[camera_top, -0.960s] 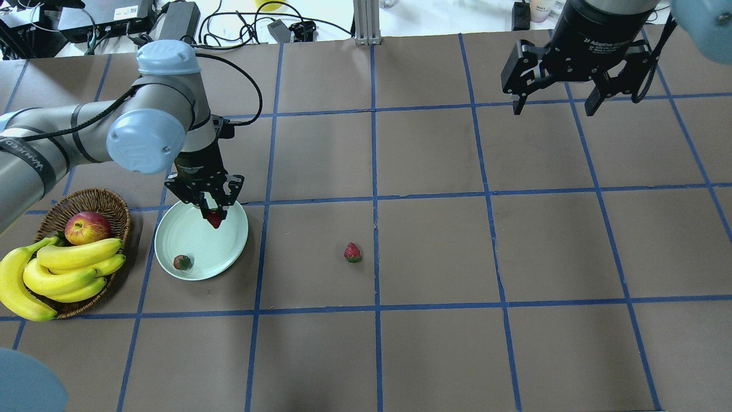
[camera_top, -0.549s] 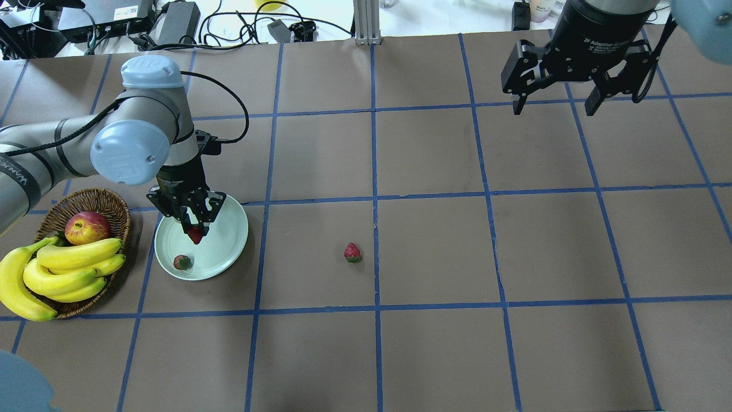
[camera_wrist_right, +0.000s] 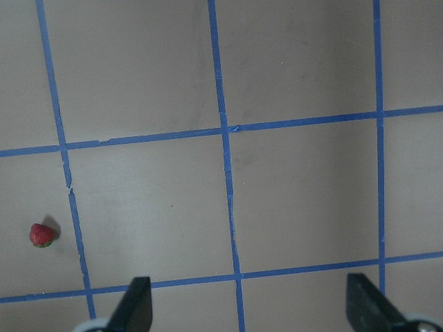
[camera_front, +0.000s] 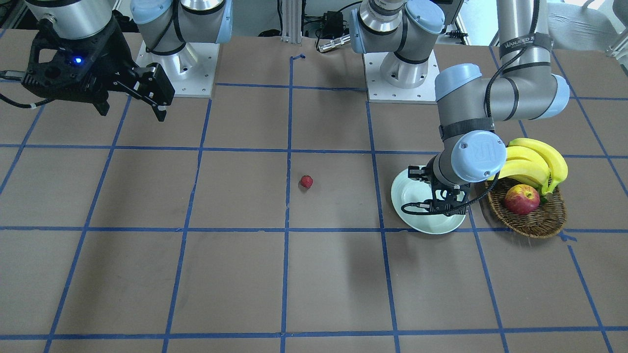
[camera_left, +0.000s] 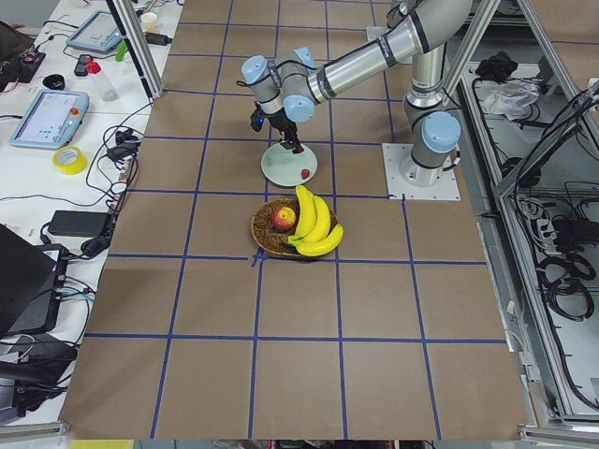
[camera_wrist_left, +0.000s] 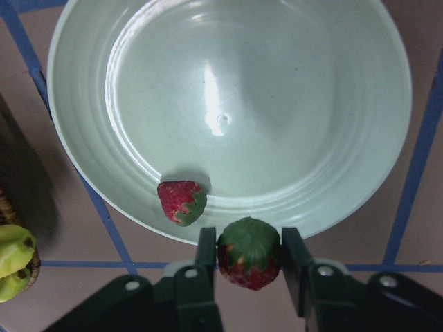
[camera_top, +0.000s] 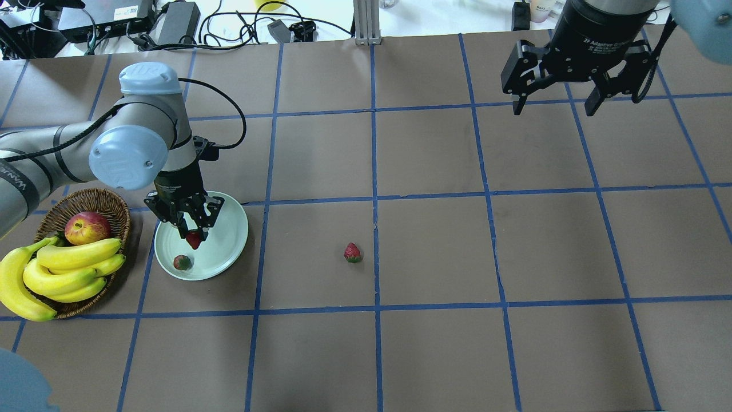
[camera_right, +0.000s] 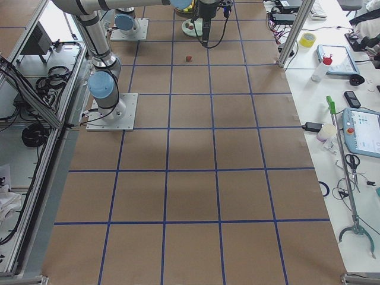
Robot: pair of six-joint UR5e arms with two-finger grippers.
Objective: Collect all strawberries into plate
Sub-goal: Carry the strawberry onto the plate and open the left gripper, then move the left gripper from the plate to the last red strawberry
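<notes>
My left gripper [camera_top: 193, 236] is shut on a strawberry [camera_top: 194, 240] and holds it over the pale mint-green plate [camera_top: 227, 228]. In the left wrist view the held strawberry [camera_wrist_left: 249, 252] sits green cap up between the fingers, over the plate's [camera_wrist_left: 291, 104] near rim. A second strawberry [camera_top: 182, 262] with more green lies in the plate; it also shows in the left wrist view [camera_wrist_left: 182, 202]. A third strawberry [camera_top: 353, 252] lies on the table near the middle, also in the right wrist view [camera_wrist_right: 41, 235]. My right gripper [camera_top: 555, 106] is open and empty, high at the far right.
A brown wicker basket [camera_top: 90, 198] with a red-yellow apple [camera_top: 87, 227] and a bunch of bananas [camera_top: 63, 269] stands just left of the plate. Cables and boxes [camera_top: 171, 20] lie beyond the table's far edge. Blue tape lines grid the brown table.
My left gripper has moved left and slightly toward the robot with the strawberry, from the plate's far right part to its left half. The right arm has not moved.
</notes>
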